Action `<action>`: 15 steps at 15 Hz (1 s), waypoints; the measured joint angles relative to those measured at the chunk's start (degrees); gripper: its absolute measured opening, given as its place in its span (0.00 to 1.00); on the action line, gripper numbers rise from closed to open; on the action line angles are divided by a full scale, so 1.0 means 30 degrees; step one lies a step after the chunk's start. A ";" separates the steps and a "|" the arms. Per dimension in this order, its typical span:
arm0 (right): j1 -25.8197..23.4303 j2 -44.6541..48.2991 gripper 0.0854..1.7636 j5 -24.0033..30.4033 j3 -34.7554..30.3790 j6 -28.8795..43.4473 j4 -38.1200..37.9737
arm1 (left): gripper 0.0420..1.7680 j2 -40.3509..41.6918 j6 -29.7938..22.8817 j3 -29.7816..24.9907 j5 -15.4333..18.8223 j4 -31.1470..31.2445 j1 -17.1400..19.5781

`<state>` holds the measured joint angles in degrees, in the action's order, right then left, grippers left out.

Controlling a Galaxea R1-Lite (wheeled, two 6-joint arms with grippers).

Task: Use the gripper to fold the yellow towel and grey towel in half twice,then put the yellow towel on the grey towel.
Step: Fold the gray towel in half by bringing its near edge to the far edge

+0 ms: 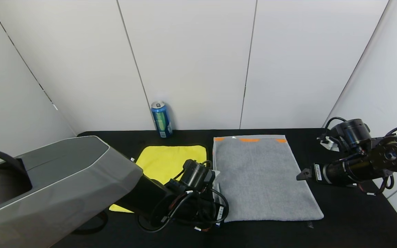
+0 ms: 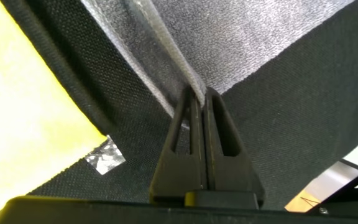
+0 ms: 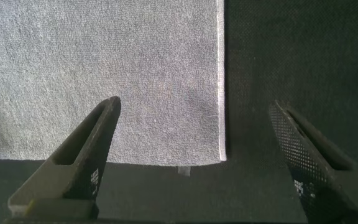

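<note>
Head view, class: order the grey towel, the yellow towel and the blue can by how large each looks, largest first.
1. grey towel
2. yellow towel, partly hidden by the left arm
3. blue can, farthest back

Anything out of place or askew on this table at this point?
Only the blue can, standing upright at the back wall, unrelated to the folding. The yellow towel and grey towel lie flat, side by side. Nothing is spilled or damaged.

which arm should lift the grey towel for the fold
Left. The left gripper is already shut on the grey towel's near left corner. The right gripper is open above the near right corner, gripping nothing yet.
</note>
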<state>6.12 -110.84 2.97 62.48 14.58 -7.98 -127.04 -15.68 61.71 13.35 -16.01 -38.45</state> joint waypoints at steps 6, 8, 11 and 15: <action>-0.0122 -0.0423 0.97 0.0028 -0.0102 0.0484 -0.0053 | 0.04 0.0008 -0.0008 0.0000 0.0008 0.0008 -0.0008; -0.0175 -0.0488 0.97 0.0020 -0.0284 0.0870 -0.0167 | 0.04 0.0008 -0.0045 -0.0008 -0.0008 0.0008 -0.0008; 0.0061 0.0000 0.97 0.0110 -0.0853 0.1853 -0.0219 | 0.04 0.0008 -0.0073 -0.0024 -0.0028 -0.0016 0.0000; 0.0301 0.0471 0.97 0.0614 -0.2414 0.2292 0.0045 | 0.04 0.0008 -0.0073 -0.0024 -0.0024 0.0008 0.0008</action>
<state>7.02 -109.42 4.82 55.24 21.46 -7.85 -127.01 -15.90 61.64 13.28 -15.98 -38.42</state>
